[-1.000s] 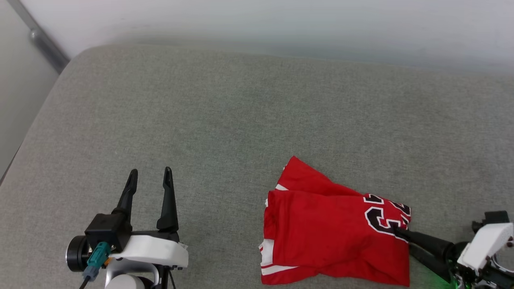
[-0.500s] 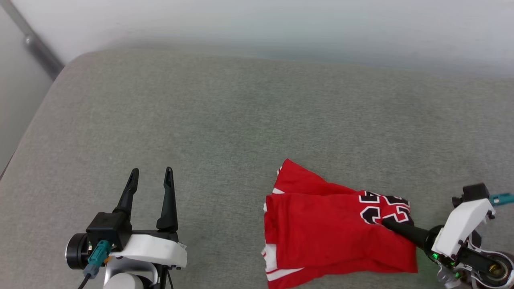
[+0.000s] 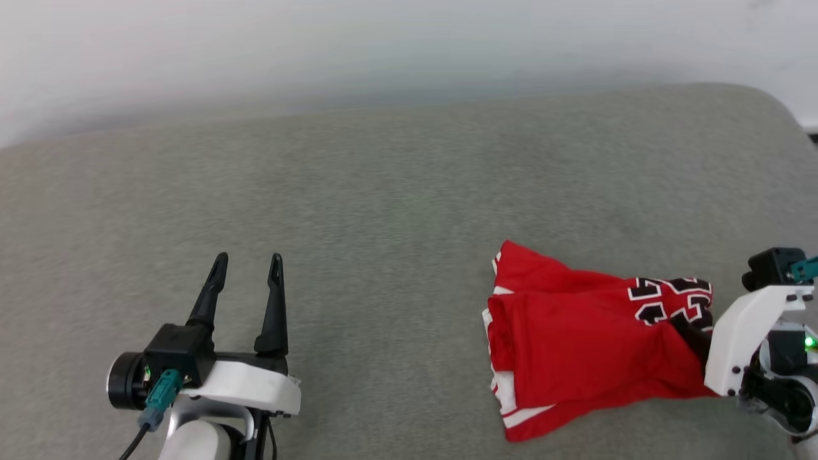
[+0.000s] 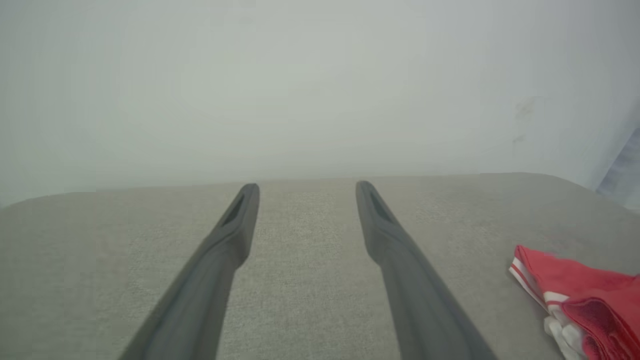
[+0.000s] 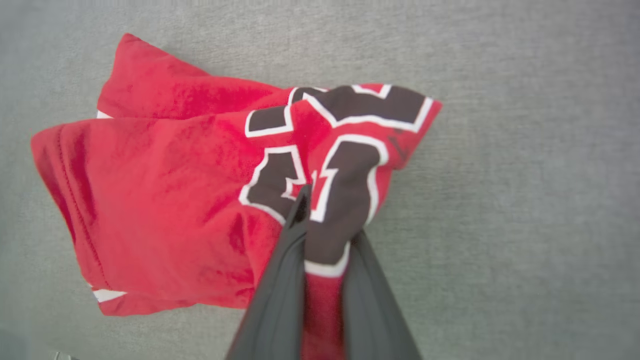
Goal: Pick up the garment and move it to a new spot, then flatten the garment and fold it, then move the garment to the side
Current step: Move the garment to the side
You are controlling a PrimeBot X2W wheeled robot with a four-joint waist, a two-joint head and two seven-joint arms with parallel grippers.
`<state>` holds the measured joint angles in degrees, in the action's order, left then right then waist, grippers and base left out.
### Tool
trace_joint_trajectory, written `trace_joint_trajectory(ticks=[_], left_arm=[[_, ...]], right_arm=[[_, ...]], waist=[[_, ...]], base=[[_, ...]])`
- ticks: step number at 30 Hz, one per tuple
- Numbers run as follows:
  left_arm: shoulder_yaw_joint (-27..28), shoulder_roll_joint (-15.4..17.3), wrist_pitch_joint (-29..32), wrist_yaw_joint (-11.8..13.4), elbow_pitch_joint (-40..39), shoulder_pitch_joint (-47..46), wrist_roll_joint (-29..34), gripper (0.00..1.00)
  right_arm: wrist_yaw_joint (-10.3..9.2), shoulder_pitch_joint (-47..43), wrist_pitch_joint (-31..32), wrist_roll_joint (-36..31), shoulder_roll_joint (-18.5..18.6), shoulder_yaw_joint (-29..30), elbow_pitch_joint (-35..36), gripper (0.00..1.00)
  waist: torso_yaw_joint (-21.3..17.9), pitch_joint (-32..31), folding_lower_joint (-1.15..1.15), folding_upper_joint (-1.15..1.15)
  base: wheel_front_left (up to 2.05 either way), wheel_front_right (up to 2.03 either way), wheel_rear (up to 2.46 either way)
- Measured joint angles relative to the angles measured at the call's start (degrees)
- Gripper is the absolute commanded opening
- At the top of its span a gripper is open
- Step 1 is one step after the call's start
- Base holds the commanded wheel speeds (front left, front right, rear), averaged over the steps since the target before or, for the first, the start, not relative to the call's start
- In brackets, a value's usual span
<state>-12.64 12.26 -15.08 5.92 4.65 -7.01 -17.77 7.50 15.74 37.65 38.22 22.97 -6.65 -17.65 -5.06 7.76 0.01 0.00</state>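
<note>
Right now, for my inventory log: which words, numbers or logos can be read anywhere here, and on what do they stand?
"23", probably: black white-outlined print on the crumpled red fabric jersey garment, creased and pinched in the right gripper; only partly legible.
Nothing else is readable.

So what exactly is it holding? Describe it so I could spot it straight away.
Look at the grey padded surface below the pale wall, toward its near right part. There lies a crumpled garment, pinched at one edge by the right tool. Unlike the plain grey around it, it is bright red with white striped trim and black numerals outlined in white.
</note>
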Motion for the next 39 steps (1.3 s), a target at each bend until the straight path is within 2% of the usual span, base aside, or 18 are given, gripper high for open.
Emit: trace_joint_trajectory(ticks=[7,9,10,18,22,26,27,28,29,32,39], left_arm=[[-1.47,1.59,1.07,-1.45,-0.89,-4.79,1.83,1.0],[-2.35,1.9,2.04,-2.26,-1.24,-7.13,2.37,1.0],[-4.02,2.3,3.71,-3.3,-2.29,-10.86,3.71,1.0],[-6.19,3.37,7.19,-4.82,-6.21,-18.62,6.1,1.0],[-7.17,3.89,8.28,-5.22,-8.13,-21.17,7.26,1.0],[-7.28,4.5,8.88,-5.26,-9.25,-22.68,7.87,1.0],[-7.3,4.64,8.89,-5.24,-9.47,-22.75,7.97,1.0],[-7.25,4.71,8.89,-5.16,-9.55,-22.74,7.97,1.0],[-7.25,4.71,8.89,-5.16,-9.55,-22.74,7.97,1.0],[-7.12,4.72,8.86,-4.39,-9.5,-22.47,7.87,1.0],[-6.83,3.61,6.69,-3.5,-6.38,-19.77,6.14,1.0]], right_arm=[[0.01,7.13,-6.71,-2.52,2.35,-2.85,-7.0,0.0],[0.0,9.37,-8.91,-3.27,2.71,-2.49,-9.79,0.0],[0.01,13.67,-12.71,-5.23,3.19,-1.68,-13.79,0.0],[0.02,25.73,-22.72,-9.87,5.79,3.46,-24.19,0.0],[0.02,30.53,-26.43,-12.69,7.77,7.59,-29.31,0.0],[0.02,33.45,-30.02,-14.91,8.18,10.62,-33.72,0.0],[0.02,33.78,-31.14,-15.88,7.99,11.01,-34.68,0.4],[0.02,33.98,-32.31,-16.34,7.51,11.45,-35.5,1.0],[0.02,33.98,-32.31,-16.34,7.51,11.45,-35.5,1.0],[0.03,34.83,-37.35,-18.81,6.0,13.07,-38.66,1.0],[0.02,33.48,-43.42,-21.57,6.93,15.07,-41.21,1.0]], waist=[[-8.49,3.96,0.0,0.0],[-10.14,6.11,0.0,0.0],[-11.96,9.97,0.0,0.0],[-14.41,20.56,0.0,0.0],[-14.49,25.17,0.0,0.0],[-14.07,28.37,0.0,0.0],[-13.91,28.87,0.0,0.0],[-13.74,29.19,0.01,0.0],[-13.74,29.19,0.01,0.0],[-13.39,29.02,0.0,0.0],[-12.89,25.46,0.0,0.0]], base=[[0.0,0.0,0.0],[0.0,0.0,0.0],[0.0,0.0,0.0],[0.0,0.0,0.0],[0.0,0.0,0.0],[0.0,0.0,0.0],[0.0,0.0,0.0],[0.0,0.0,0.0],[0.0,0.0,0.0],[0.0,0.0,0.0],[0.0,0.0,0.0]])
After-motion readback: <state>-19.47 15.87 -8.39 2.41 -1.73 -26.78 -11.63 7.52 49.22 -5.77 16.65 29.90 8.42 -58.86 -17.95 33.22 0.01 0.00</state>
